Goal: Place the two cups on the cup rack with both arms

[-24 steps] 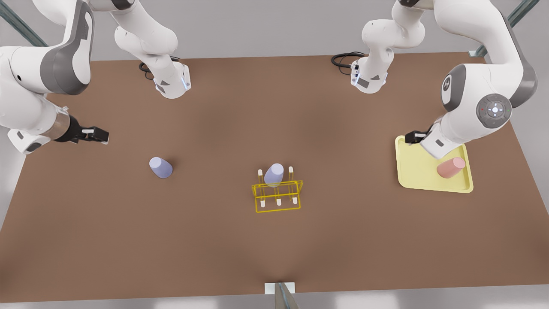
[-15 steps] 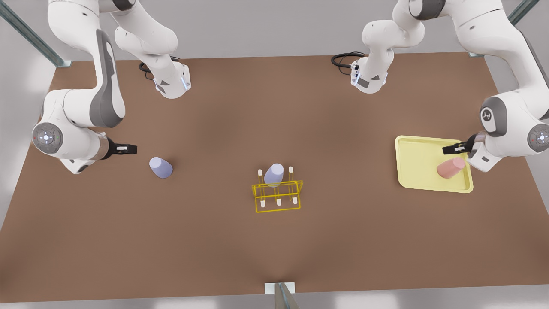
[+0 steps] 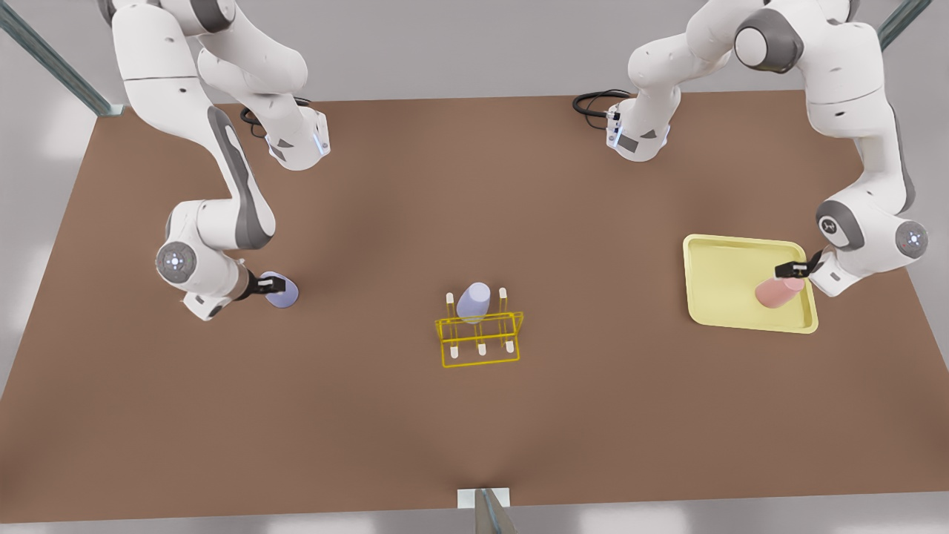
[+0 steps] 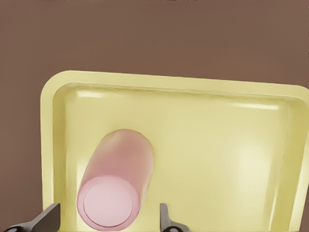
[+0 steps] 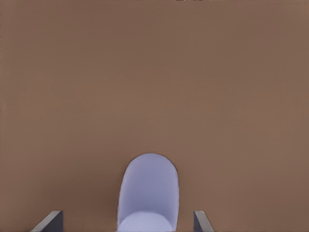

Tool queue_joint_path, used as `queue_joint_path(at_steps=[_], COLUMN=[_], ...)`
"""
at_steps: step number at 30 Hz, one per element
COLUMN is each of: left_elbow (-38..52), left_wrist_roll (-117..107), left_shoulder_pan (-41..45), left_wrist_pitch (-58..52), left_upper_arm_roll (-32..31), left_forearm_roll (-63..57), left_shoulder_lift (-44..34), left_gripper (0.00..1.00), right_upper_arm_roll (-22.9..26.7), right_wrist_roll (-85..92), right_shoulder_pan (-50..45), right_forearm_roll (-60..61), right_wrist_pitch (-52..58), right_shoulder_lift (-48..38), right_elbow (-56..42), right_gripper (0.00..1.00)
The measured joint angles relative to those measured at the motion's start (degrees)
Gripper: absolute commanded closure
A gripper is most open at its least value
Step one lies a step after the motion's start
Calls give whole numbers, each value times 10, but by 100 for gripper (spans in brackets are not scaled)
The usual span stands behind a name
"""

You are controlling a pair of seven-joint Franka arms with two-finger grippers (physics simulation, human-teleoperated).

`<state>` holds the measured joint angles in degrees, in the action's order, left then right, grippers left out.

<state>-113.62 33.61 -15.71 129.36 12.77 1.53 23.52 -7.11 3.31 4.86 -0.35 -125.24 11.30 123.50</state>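
Left hand [image 3: 790, 270] spread wide around the pink cup [image 4: 116, 186] in the tray [image 3: 723, 252]; right hand [image 5: 128, 223] likewise astride the lavender cup [image 3: 282, 292] on the surface [image 3: 474, 185], squared for grasping. Rack [image 3: 480, 337] central.

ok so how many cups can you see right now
3. A lavender cup on the table at the right gripper, another lavender cup on the rack, and a pink cup in the tray at the left gripper.
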Motion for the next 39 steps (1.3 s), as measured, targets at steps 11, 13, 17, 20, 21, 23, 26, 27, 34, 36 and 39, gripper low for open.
queue_joint_path(at_steps=[11,13,17,20,21,23,26,27,34,36,39], left_elbow=[-25,-25,-25,-24,-23,-23,-23,-23,-17,-17,-13], left_wrist_roll=[102,114,135,148,152,159,169,171,185,185,181], left_shoulder_pan=[-10,-9,-7,-8,-8,-7,-7,-6,-3,-2,-2], left_wrist_pitch=[70,74,79,82,84,89,97,100,110,111,94], left_upper_arm_roll=[-4,-4,-4,-6,-8,-14,-16,-17,-17,-17,-17], left_forearm_roll=[2,2,4,4,4,8,13,14,16,15,15], left_shoulder_lift=[31,34,39,39,39,39,40,40,41,41,36], left_gripper=[0,0,0,0,0,0,0,0,17,17,16], right_upper_arm_roll=[2,3,5,5,5,5,5,6,7,7,7], right_wrist_roll=[80,80,68,57,54,47,38,36,21,18,13], right_shoulder_pan=[5,5,6,5,5,5,4,4,4,4,5], right_forearm_roll=[-11,-9,1,18,21,25,28,29,30,30,31], right_wrist_pitch=[-119,-140,-166,-177,-180,-184,-188,-193,-239,-255,-280], right_shoulder_lift=[-28,-34,-36,-33,-31,-30,-21,-19,-2,12,17], right_elbow=[92,108,121,123,125,133,141,147,182,184,191], right_gripper=[0,0,0,0,0,0,0,0,0,0,0])
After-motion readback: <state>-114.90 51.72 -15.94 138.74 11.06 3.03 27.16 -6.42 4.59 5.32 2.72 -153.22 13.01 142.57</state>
